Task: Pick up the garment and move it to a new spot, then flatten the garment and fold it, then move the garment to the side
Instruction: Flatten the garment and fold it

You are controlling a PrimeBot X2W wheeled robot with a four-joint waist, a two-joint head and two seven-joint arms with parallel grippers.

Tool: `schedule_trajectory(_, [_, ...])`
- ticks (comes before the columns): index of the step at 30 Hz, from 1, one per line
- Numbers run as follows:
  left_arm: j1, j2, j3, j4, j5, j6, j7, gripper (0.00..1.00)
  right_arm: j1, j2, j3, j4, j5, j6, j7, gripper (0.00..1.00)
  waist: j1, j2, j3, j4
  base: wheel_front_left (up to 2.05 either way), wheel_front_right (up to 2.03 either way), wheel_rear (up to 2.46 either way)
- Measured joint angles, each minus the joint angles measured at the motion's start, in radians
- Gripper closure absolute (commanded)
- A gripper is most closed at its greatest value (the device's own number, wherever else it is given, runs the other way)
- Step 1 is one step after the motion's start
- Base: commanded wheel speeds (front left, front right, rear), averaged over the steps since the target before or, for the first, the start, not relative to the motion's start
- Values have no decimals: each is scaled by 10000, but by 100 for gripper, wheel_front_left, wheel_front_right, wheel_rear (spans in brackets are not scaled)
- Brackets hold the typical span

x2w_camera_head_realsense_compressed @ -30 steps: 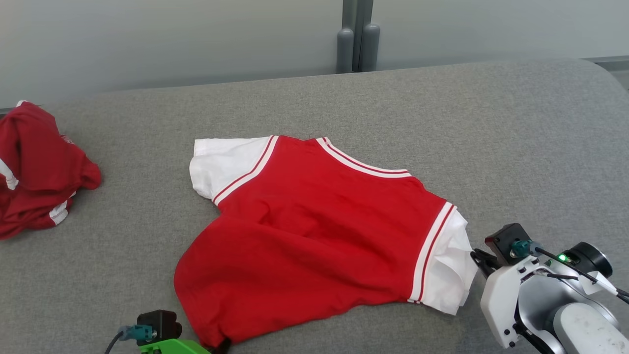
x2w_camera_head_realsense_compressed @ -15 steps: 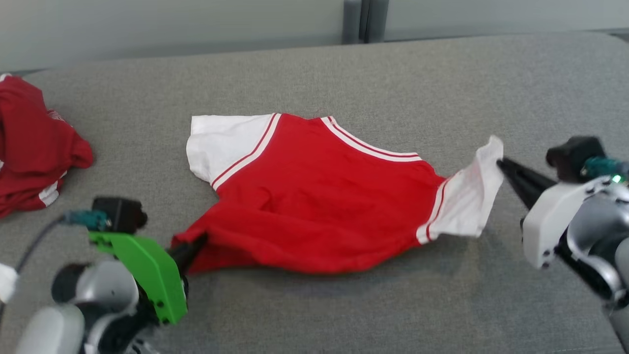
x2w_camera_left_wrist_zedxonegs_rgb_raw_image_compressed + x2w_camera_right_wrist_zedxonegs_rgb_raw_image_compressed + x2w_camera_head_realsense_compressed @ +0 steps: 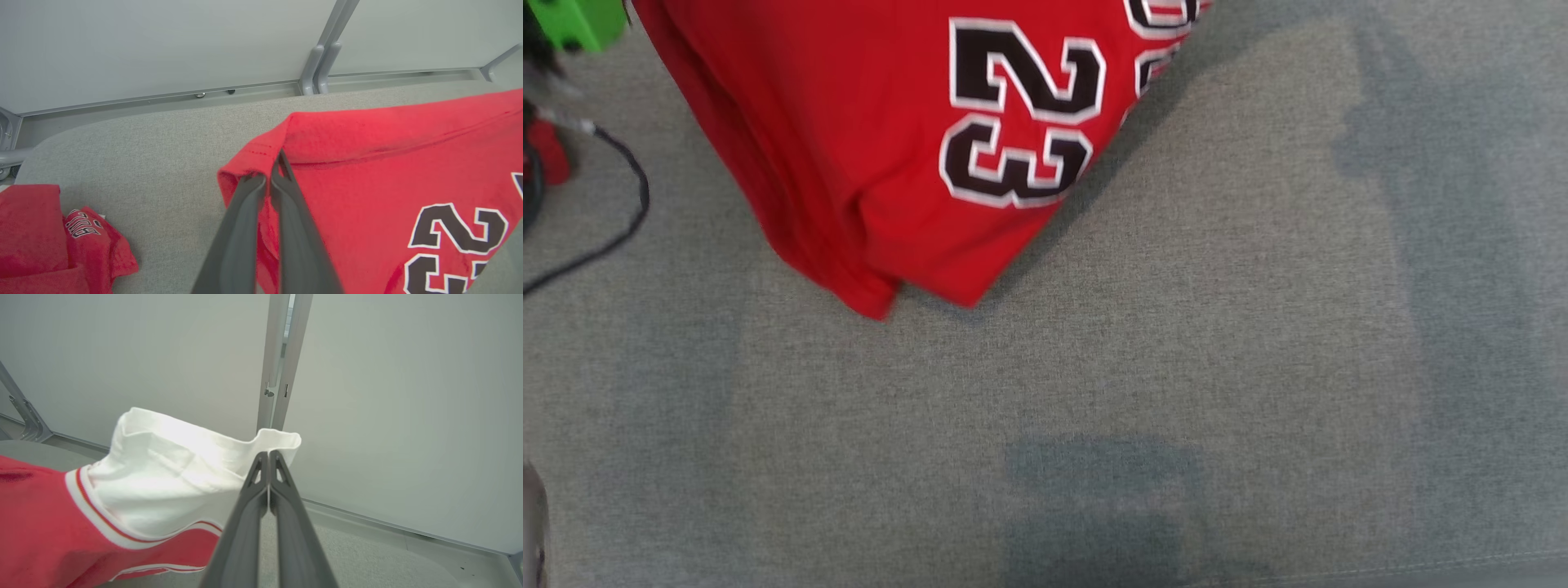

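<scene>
The grey cloth-covered bench (image 3: 1258, 343) takes up most of the head view, and its near and right parts are bare. The red shirt (image 3: 849, 122) is off the bench and hangs above its far left area, front side toward the head camera, with the black number 23 (image 3: 1021, 114) readable. Its lowest corner droops close to the cloth; contact cannot be confirmed. A heap of red clothes (image 3: 41, 241) lies on the bench well apart, to the robot's left. The left gripper (image 3: 274, 165) is clamped tight on a corner of the red hem (image 3: 261, 151), and the shirt spreads away from it toward the robot's right. The right gripper (image 3: 268, 457) is pinched on the cuff of the white sleeve (image 3: 171, 477), with the red body trailing off toward the robot's left. Judgement: the shirt is slung between the two grippers, its long axis running from one to the other across the robot's front. Laying it down flat depends on keeping that span taut and lowering both ends evenly onto the bare cloth.
</scene>
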Motion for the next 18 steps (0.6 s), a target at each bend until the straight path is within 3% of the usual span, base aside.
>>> schedule_trajectory(5, [-3056, -493, -201, 1879, 836, -31, -1310, 100, -3046, 1361, -593, 2196, -1419, -6, -1007, 100, 2, -1, 1040, -18, 0, 0, 0])
schedule_trajectory(12, [-6114, -1104, -560, 4449, 2115, -445, -4661, 100, -5957, 2984, -2163, 4197, -4050, 2, -3160, 100, 2, 0, 2117, -66, 0, 0, 0])
schedule_trajectory(13, [-6498, -1204, -602, 4801, 2180, -679, -5081, 100, -6342, 3064, -2288, 4393, -4406, 2, -3390, 100, 2, 0, 2224, -64, 0, 0, 0])
schedule_trajectory(18, [-7679, -1810, -623, 5998, 2610, -744, -7944, 100, -7834, 3262, -2704, 5099, -5331, 0, -4995, 100, 1, 0, 2654, 21, 0, 0, 0])
